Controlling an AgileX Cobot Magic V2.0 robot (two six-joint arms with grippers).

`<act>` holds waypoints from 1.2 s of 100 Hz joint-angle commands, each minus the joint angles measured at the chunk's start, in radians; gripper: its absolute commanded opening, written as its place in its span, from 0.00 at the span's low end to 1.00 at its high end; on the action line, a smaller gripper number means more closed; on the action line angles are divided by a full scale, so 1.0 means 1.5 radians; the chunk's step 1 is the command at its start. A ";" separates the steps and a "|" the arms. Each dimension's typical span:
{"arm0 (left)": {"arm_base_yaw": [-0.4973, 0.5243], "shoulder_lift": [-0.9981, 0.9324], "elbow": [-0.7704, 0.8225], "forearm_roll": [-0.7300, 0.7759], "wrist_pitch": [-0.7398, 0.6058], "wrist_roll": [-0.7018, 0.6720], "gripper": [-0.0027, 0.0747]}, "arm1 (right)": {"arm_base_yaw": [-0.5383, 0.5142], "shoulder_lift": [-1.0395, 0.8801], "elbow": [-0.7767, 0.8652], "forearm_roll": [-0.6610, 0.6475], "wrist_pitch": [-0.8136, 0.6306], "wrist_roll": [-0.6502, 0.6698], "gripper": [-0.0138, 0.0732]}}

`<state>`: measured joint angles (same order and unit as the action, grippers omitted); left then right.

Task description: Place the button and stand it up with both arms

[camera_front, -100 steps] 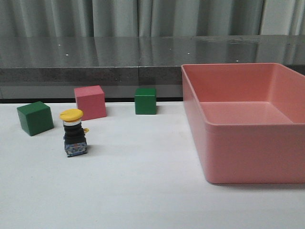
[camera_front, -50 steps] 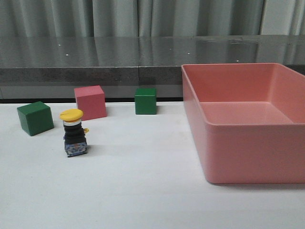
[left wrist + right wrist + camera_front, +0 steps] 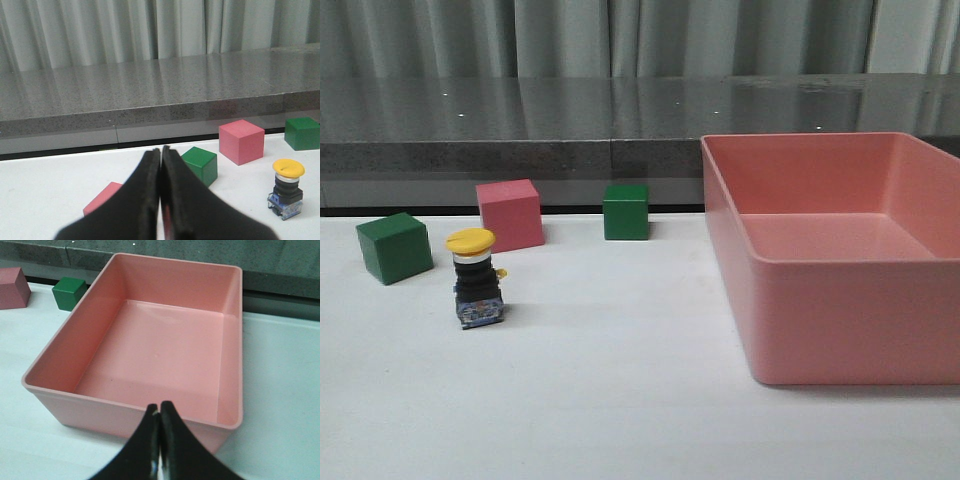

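The button [image 3: 475,283] stands upright on the white table at the left, yellow cap up, black body on a blue-grey base. It also shows in the left wrist view [image 3: 287,189], off to one side of my left gripper [image 3: 161,150], which is shut, empty and well short of it. My right gripper [image 3: 159,405] is shut and empty, hanging just in front of the near wall of the pink bin [image 3: 125,415]. Neither arm shows in the front view.
A green cube [image 3: 394,247] and a pink cube [image 3: 509,214] stand behind the button, another green cube [image 3: 625,211] further right. The large empty pink bin [image 3: 840,320] fills the right side. A flat pink block [image 3: 102,197] lies by my left gripper. A grey ledge runs along the back.
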<state>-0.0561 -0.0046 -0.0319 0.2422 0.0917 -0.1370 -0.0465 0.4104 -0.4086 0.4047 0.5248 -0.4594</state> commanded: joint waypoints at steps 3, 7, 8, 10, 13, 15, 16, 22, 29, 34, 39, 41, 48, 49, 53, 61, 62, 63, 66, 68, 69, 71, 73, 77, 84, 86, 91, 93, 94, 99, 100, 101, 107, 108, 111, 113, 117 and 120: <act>-0.004 -0.021 0.045 0.071 -0.162 -0.073 0.01 | -0.003 0.003 -0.016 0.014 -0.041 -0.002 0.08; -0.004 -0.021 0.053 0.077 -0.168 -0.073 0.01 | -0.003 0.003 -0.016 0.014 -0.041 -0.002 0.08; -0.004 -0.021 0.053 0.078 -0.150 -0.076 0.01 | -0.003 0.003 -0.016 0.014 -0.041 -0.002 0.08; -0.004 -0.021 0.049 0.076 -0.145 -0.083 0.01 | -0.003 0.003 -0.016 0.014 -0.041 -0.002 0.08; -0.004 -0.020 0.050 0.073 -0.142 -0.089 0.01 | -0.003 0.003 -0.016 0.014 -0.041 -0.002 0.08; -0.004 -0.020 0.052 0.073 -0.146 -0.089 0.01 | -0.003 0.003 -0.016 0.014 -0.041 -0.002 0.08; -0.004 -0.020 0.052 0.073 -0.145 -0.089 0.01 | -0.003 0.003 -0.016 0.014 -0.041 -0.002 0.08; -0.004 -0.020 0.052 0.073 -0.139 -0.089 0.01 | -0.003 0.003 -0.016 0.014 -0.040 -0.002 0.08; -0.004 -0.020 0.052 0.072 -0.139 -0.089 0.01 | -0.003 0.003 -0.016 0.014 -0.041 -0.002 0.08; -0.004 -0.020 0.052 0.069 -0.139 -0.089 0.01 | -0.003 0.003 -0.016 0.014 -0.041 -0.002 0.08; -0.004 -0.020 0.052 0.063 -0.139 -0.089 0.01 | -0.003 0.003 -0.016 0.014 -0.041 -0.002 0.08; -0.004 -0.020 0.052 0.062 -0.139 -0.089 0.01 | -0.003 0.003 -0.016 0.014 -0.041 -0.002 0.08; -0.004 -0.020 0.052 0.062 -0.139 -0.089 0.01 | -0.003 0.003 -0.016 0.014 -0.041 -0.002 0.08; -0.004 -0.020 0.052 0.062 -0.139 -0.089 0.01 | -0.003 0.003 -0.016 0.014 -0.041 -0.002 0.08; -0.004 -0.020 0.052 0.062 -0.141 -0.089 0.01 | -0.003 0.003 -0.016 0.014 -0.041 -0.002 0.08; -0.004 -0.020 0.052 0.062 -0.141 -0.089 0.01 | -0.003 0.003 -0.016 0.014 -0.041 -0.002 0.08; -0.004 -0.020 0.052 0.062 -0.141 -0.089 0.01 | -0.003 0.003 -0.016 0.014 -0.041 -0.002 0.08; -0.004 -0.020 0.052 0.062 -0.141 -0.089 0.01 | -0.003 0.003 -0.016 0.014 -0.041 -0.002 0.08; -0.004 -0.020 0.052 0.062 -0.141 -0.089 0.01 | -0.003 0.003 -0.016 0.014 -0.041 -0.002 0.08; -0.004 -0.020 0.052 0.062 -0.141 -0.089 0.01 | -0.003 0.003 -0.016 0.014 -0.041 -0.002 0.08; -0.004 -0.020 0.052 0.062 -0.141 -0.089 0.01 | -0.003 0.003 -0.016 0.014 -0.041 -0.002 0.08; -0.004 -0.020 0.052 0.062 -0.141 -0.089 0.01 | -0.003 0.003 -0.016 0.014 -0.041 -0.002 0.08; -0.004 -0.020 0.052 0.062 -0.141 -0.089 0.01 | -0.003 0.003 -0.016 0.014 -0.041 -0.002 0.08; -0.004 -0.020 0.052 0.062 -0.141 -0.089 0.01 | -0.003 0.003 -0.016 0.014 -0.041 -0.002 0.08; -0.004 -0.020 0.052 0.062 -0.141 -0.089 0.01 | -0.003 0.003 -0.016 0.014 -0.041 -0.002 0.08; -0.004 -0.020 0.052 0.062 -0.141 -0.089 0.01 | -0.003 0.003 -0.016 0.014 -0.041 -0.002 0.08; -0.004 -0.020 0.052 0.062 -0.141 -0.089 0.01 | -0.003 0.003 -0.016 0.014 -0.041 -0.002 0.08; -0.004 -0.020 0.052 0.062 -0.141 -0.089 0.01 | -0.003 0.003 -0.016 0.014 -0.041 -0.002 0.08; -0.004 -0.020 0.052 0.062 -0.141 -0.089 0.01 | -0.003 0.003 -0.016 0.014 -0.041 -0.002 0.08; -0.004 -0.020 0.052 0.062 -0.141 -0.089 0.01 | -0.003 0.003 -0.016 0.014 -0.041 -0.002 0.08; -0.004 -0.020 0.052 0.062 -0.141 -0.089 0.01 | -0.003 0.003 -0.016 0.014 -0.041 -0.002 0.08; -0.004 -0.020 0.052 0.062 -0.141 -0.089 0.01 | -0.003 0.003 -0.016 0.014 -0.041 -0.002 0.08; -0.004 -0.020 0.052 0.062 -0.141 -0.089 0.01 | -0.003 0.003 -0.016 0.014 -0.041 -0.002 0.08; -0.004 -0.020 0.052 0.062 -0.141 -0.089 0.01 | -0.003 0.003 -0.016 0.014 -0.041 -0.002 0.08; -0.004 -0.020 0.052 0.062 -0.141 -0.089 0.01 | -0.003 0.003 -0.016 0.014 -0.041 -0.002 0.08; -0.004 -0.020 0.052 0.062 -0.141 -0.089 0.01 | -0.003 0.003 -0.016 0.014 -0.041 -0.002 0.08; -0.004 -0.020 0.052 0.062 -0.141 -0.089 0.01 | -0.003 0.003 -0.016 0.014 -0.041 -0.002 0.08; -0.004 -0.020 0.052 0.062 -0.141 -0.089 0.01 | -0.003 0.003 -0.016 0.014 -0.041 -0.002 0.08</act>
<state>-0.0561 -0.0046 0.0000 0.3456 -0.0422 -0.2592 -0.0465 0.4089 -0.4086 0.4047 0.5248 -0.4594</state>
